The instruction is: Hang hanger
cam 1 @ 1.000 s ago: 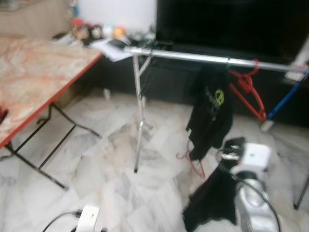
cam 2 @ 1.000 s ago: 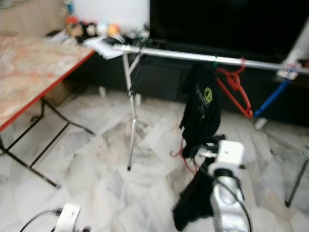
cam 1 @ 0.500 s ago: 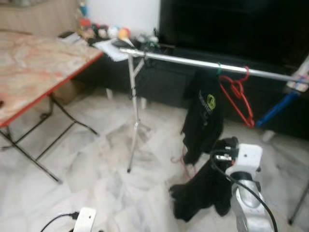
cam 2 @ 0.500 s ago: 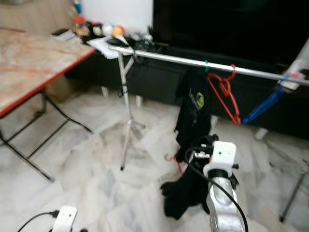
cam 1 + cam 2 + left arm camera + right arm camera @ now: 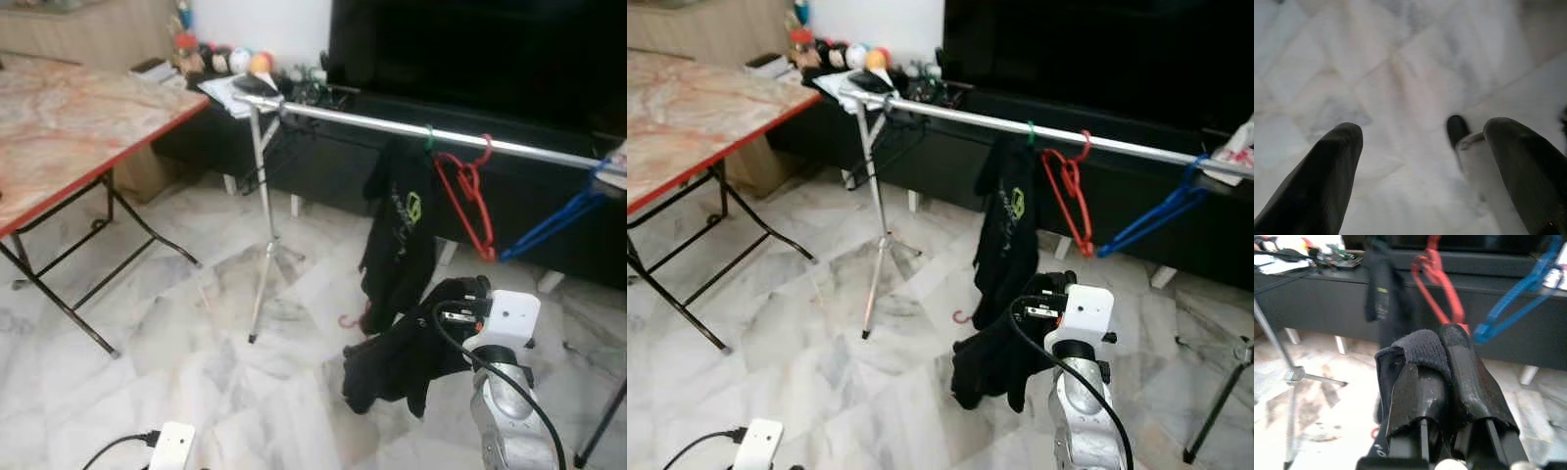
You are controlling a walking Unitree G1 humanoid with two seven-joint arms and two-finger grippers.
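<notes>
— What is changing right now?

— The robot is stepping closer to the silver rail (image 5: 431, 133), so the rail is showing lower and clearer than a moment ago. The right gripper (image 5: 1442, 345) is holding the black cloth (image 5: 397, 357) up off the marble floor (image 5: 196, 343). Its jaws are clamped together on a fold of that cloth.

— Where is the hanger?

— A small red hook (image 5: 351, 320) is peeking out by the cloth, at about 10 o'clock from the gripper. I think that is a hanger behind the cloth, but most of it is hidden. It is not on the rail yet.

— What is in the way?

— A black shirt (image 5: 400, 235) is hanging at 12 o'clock, with a red hanger (image 5: 468, 201) and a blue hanger (image 5: 554, 220) beside it toward 1 o'clock. The bare part of the rail is at 11 o'clock. The stand leg (image 5: 261, 245) is there too, and the tabletop (image 5: 69, 117) is far off at 9 o'clock.

— And the other arm?

— The left gripper (image 5: 1420, 147) is hanging over the floor with its jaws apart.
</notes>
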